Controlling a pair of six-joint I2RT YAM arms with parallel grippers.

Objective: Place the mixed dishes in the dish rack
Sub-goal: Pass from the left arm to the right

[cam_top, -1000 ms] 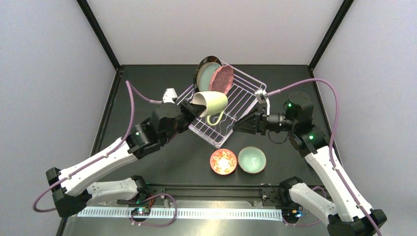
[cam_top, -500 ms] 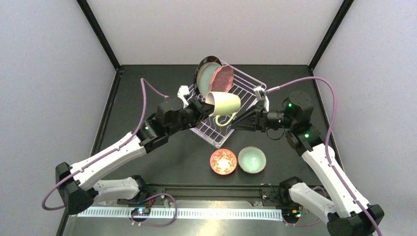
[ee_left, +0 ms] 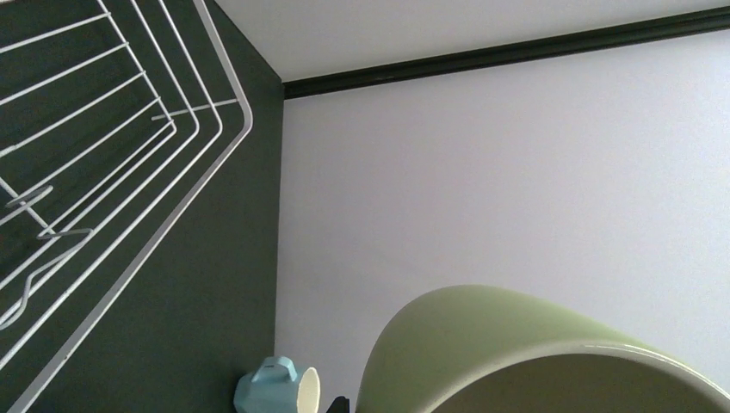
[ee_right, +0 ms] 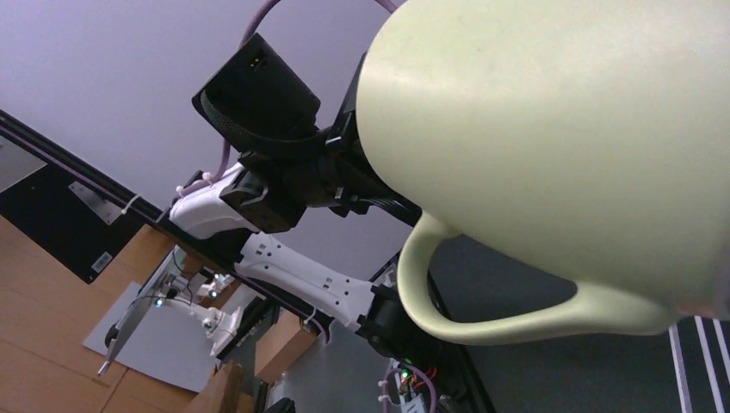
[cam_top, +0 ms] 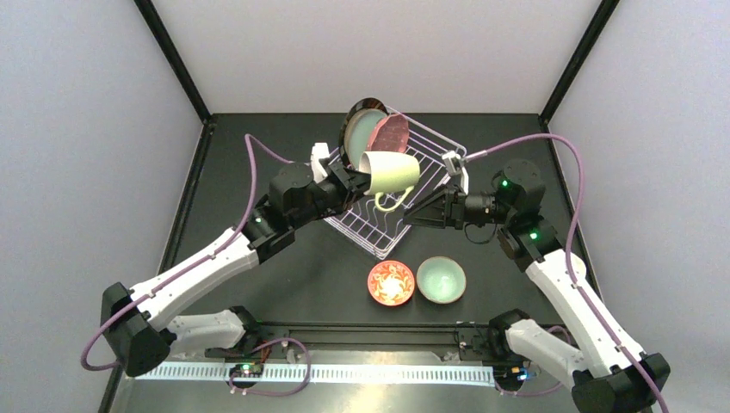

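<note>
My left gripper is shut on the rim of the cream mug, which lies on its side in the air above the dish rack with its handle pointing down. My right gripper stands open just right of the handle, touching nothing. The mug fills the right wrist view and the lower left wrist view. Three plates stand at the rack's far corner: cream with dark rim, teal, pink. The red-orange bowl and mint bowl sit on the table.
A blue mug stands upright on the dark table near the right wall, seen only in the left wrist view. The rack's wavy wire dividers show under the held mug. Both bowls sit between the arms' bases and the rack.
The left arm has carried the cream mug up and to the right, farther over the rack. The right gripper has shifted a little left toward the mug, still open.
</note>
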